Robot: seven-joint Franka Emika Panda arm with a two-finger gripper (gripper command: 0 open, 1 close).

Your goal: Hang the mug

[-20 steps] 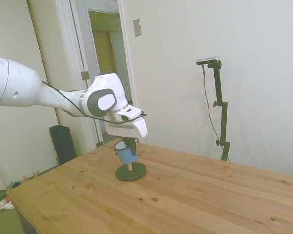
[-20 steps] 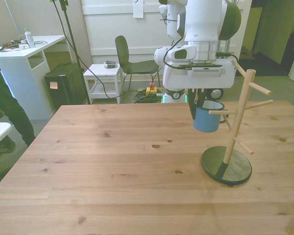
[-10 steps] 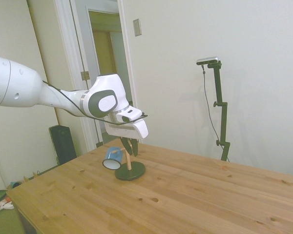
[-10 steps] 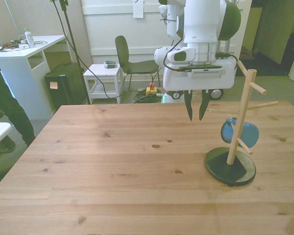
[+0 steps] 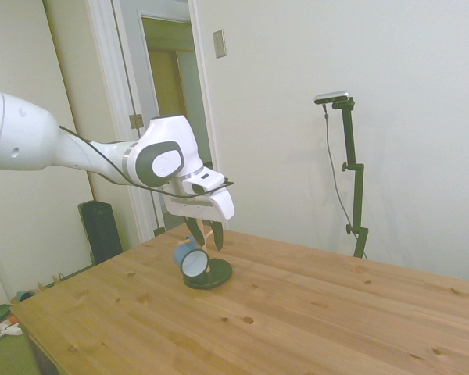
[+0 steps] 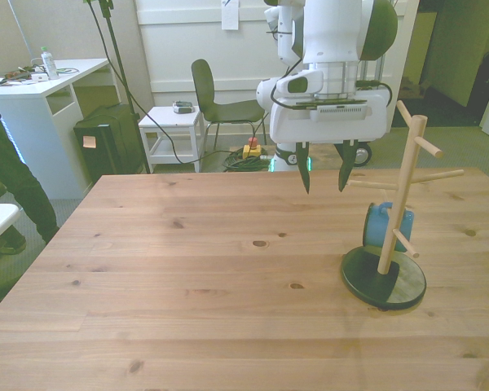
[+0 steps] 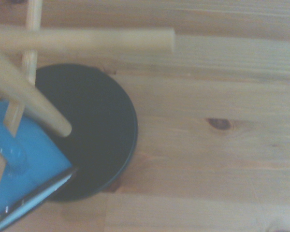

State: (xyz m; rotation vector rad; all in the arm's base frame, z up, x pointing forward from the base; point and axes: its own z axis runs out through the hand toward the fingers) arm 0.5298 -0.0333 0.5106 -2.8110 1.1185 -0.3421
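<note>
Your tool (image 6: 323,189) hangs above the table (image 6: 187,285) with its fingers spread wide and nothing between them. The mug (image 6: 381,226) hangs low on the wooden peg rack (image 6: 401,191), tipped on its side just above the rack's dark round base (image 6: 367,285), apart from the tool.
</note>
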